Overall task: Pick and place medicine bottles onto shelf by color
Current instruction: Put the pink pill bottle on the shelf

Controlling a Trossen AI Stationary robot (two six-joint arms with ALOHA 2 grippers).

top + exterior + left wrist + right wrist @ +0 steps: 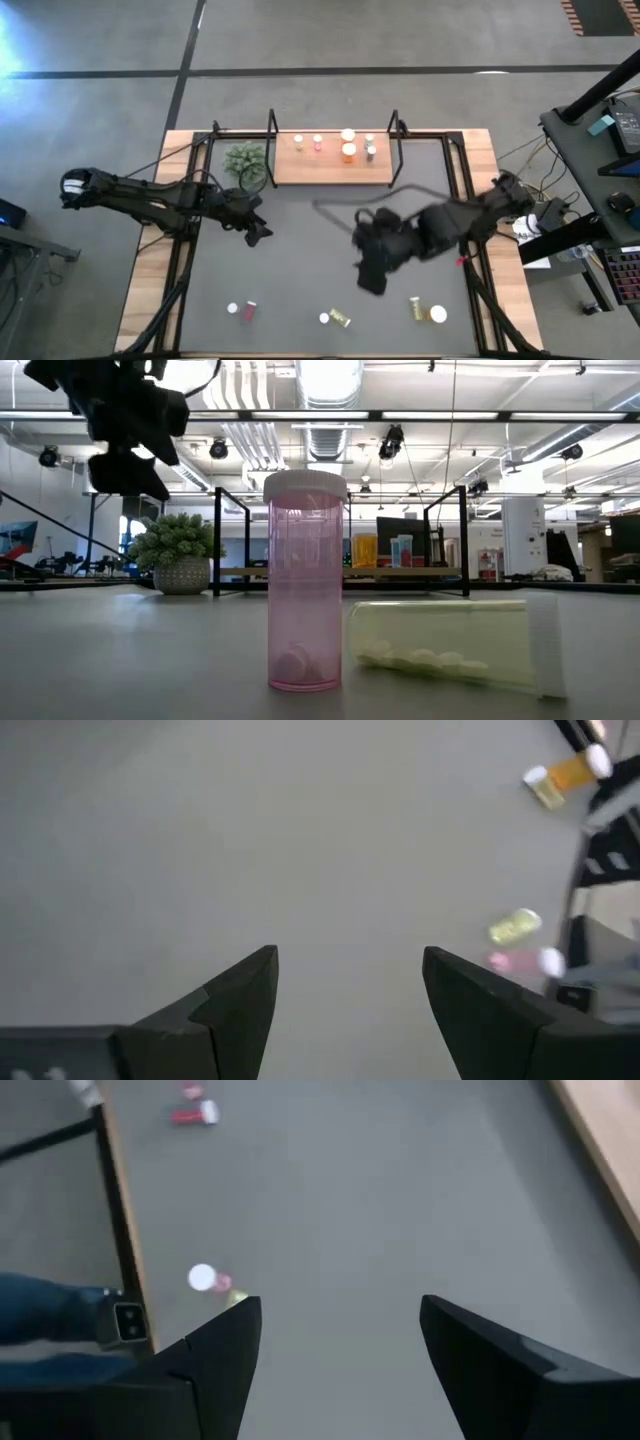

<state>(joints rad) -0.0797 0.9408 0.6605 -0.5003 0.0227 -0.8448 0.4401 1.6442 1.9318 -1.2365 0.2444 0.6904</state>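
Note:
The wooden shelf (333, 168) stands at the mat's far edge with several white-capped medicine bottles (349, 152) upright on its board. More bottles rest on the mat near the front edge: a pink one (305, 585) upright, a yellow-green one (450, 645) on its side, and others (415, 307) to the right. My left gripper (258, 232) hovers open over the mat's left part, near the plant; the mat shows between its fingers (350, 960). My right gripper (370, 275) hangs open above the mat's middle right, with nothing between its fingers (340, 1305).
A small green plant (245, 160) in a pot stands just left of the shelf. The shelf's black frame uprights (397, 135) rise at both short ends. Bare grey mat (300, 260) lies between the shelf and the front row of bottles.

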